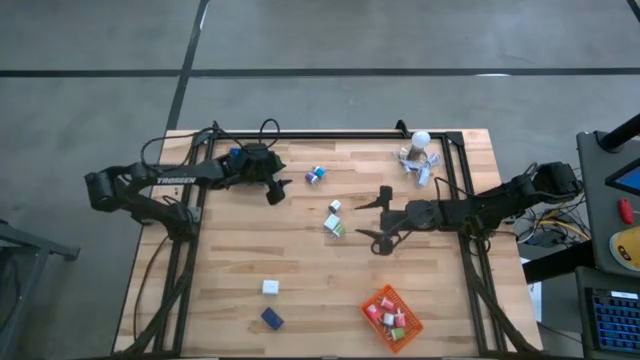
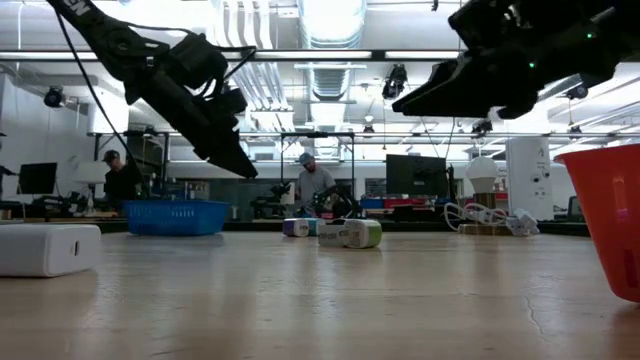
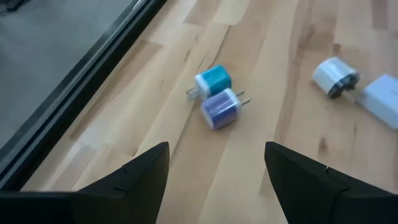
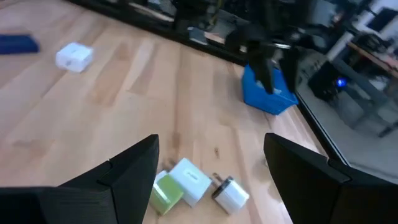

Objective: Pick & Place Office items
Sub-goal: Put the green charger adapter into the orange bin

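Observation:
A teal plug block (image 3: 213, 79) and a purple one (image 3: 222, 107) lie side by side on the wooden table (image 1: 300, 260). They are just ahead of my open left gripper (image 3: 217, 186), which hovers at the far left (image 1: 277, 191). A green block (image 4: 165, 190) and two white ones (image 4: 189, 179) (image 4: 231, 193) lie at mid-table (image 1: 333, 222). My open right gripper (image 4: 211, 177) hangs above the table just right of them (image 1: 369, 222). Nearer the front lie a white block (image 1: 270, 287) and a dark blue one (image 1: 272, 319).
An orange mesh basket (image 1: 405, 335) holding several small items sits at the front right. A blue basket (image 4: 267, 93) stands at the far left under the left arm. A white ball-topped cluster (image 1: 418, 152) is at the far right. People are in the room beyond (image 2: 314, 185).

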`<act>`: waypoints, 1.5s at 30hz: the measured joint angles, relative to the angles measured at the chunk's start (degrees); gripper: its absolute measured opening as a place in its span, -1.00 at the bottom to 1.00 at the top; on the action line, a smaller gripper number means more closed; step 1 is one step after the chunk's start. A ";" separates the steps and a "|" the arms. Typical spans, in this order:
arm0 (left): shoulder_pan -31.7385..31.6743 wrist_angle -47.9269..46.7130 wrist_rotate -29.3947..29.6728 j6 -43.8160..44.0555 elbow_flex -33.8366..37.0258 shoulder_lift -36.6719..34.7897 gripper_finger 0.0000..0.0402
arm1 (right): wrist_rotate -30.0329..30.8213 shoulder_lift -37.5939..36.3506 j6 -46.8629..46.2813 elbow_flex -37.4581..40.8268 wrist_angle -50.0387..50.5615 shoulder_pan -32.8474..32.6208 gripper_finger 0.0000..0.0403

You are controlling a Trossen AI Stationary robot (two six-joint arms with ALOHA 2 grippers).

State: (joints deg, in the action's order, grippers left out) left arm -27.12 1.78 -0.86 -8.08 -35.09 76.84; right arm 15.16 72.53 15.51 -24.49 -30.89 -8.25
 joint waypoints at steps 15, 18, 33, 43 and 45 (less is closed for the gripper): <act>4.94 12.68 -0.23 4.48 3.40 0.57 0.30 | -6.67 0.00 -19.08 -2.98 7.28 4.79 0.42; 5.86 13.14 -0.22 4.48 3.50 0.57 0.30 | -6.43 0.97 -22.08 -7.15 14.88 4.66 0.42; 7.42 14.49 -0.22 4.06 4.48 0.57 0.29 | -8.35 26.39 -29.65 -27.86 32.38 3.09 0.42; 7.42 18.76 -0.20 4.05 6.45 0.57 0.29 | -7.58 29.83 -35.50 -33.60 40.36 2.86 0.42; 7.42 18.93 -0.20 4.05 6.51 0.57 0.29 | -6.85 29.83 -36.57 -33.65 40.82 2.88 0.42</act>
State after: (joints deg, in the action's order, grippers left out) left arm -19.70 20.70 -1.06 -4.03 -28.58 77.41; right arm 8.31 102.37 -21.06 -58.14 9.93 -5.37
